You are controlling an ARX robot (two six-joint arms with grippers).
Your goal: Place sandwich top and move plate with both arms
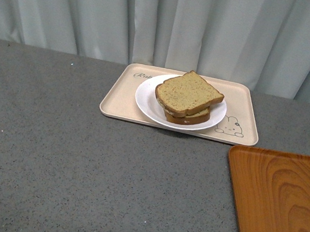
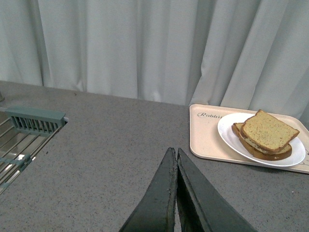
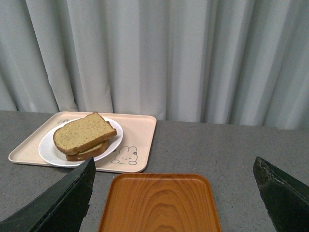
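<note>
Front view shows no arms; wrist views do. Left hand [image 2: 176, 159] pressed together, right hand [image 3: 174, 193] spread. One sandwich top [image 1: 189, 93] on one plate [image 1: 148, 101], beige tray [image 1: 118, 99] at 12 o'clock on counter [image 1: 84, 169].

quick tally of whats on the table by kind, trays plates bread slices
trays: 2, the beige rabbit tray and the orange wood-grain tray
plates: 1, the white plate
bread slices: 2, the sandwich top on a lower slice
total: 5

Pale pleated curtain [image 1: 207, 28] hangs right across the back, grey speckled table [image 1: 58, 156] runs beneath it, light soft and even
</note>
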